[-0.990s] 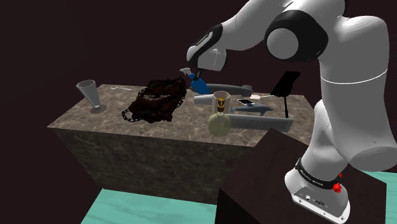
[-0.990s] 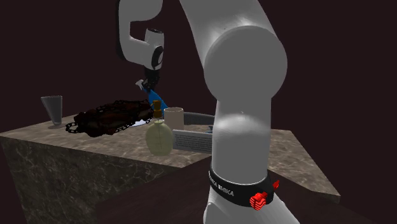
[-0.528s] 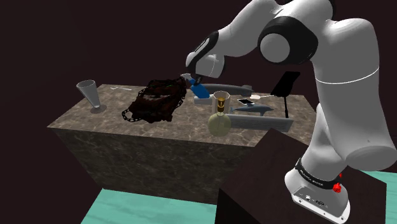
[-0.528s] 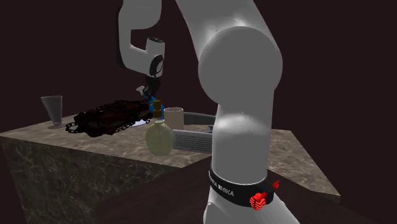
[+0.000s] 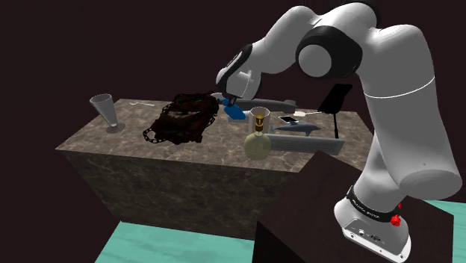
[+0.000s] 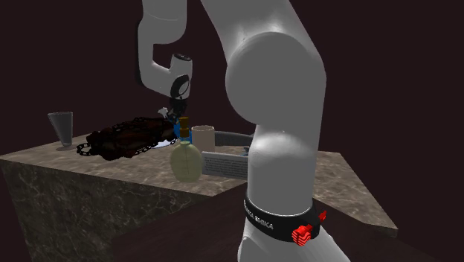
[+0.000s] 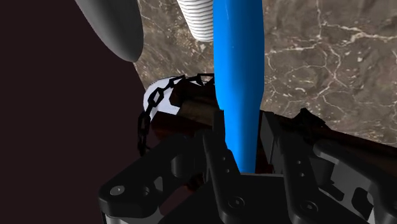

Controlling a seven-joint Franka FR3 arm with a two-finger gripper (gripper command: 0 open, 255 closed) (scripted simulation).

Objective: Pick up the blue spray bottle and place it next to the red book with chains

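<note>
The blue spray bottle (image 5: 236, 112) hangs tilted just above the marble table (image 5: 134, 146), close to the right edge of the dark red book (image 5: 184, 117) wrapped in black chains. My gripper (image 5: 228, 100) is shut on the bottle's upper end. Along the gripper, the blue bottle (image 7: 238, 76) runs out from between the two black fingers (image 7: 221, 173), over the book's corner (image 7: 198, 112) and its chain (image 7: 154, 107). From the second exterior view, the gripper (image 6: 177, 112) holds the bottle (image 6: 177, 128) just behind a flask, beside the book (image 6: 126, 138).
A round yellowish flask with a gold neck (image 5: 258, 143) stands in front of the bottle. A white mug (image 6: 202, 138) is close behind it. A grey cone cup (image 5: 104, 110) stands at the table's far left. Flat grey items and a black stand (image 5: 332, 101) crowd the right side.
The gripper has come down with the blue bottle, bringing it lower and closer to the chained book. Nothing else on the table moved.
</note>
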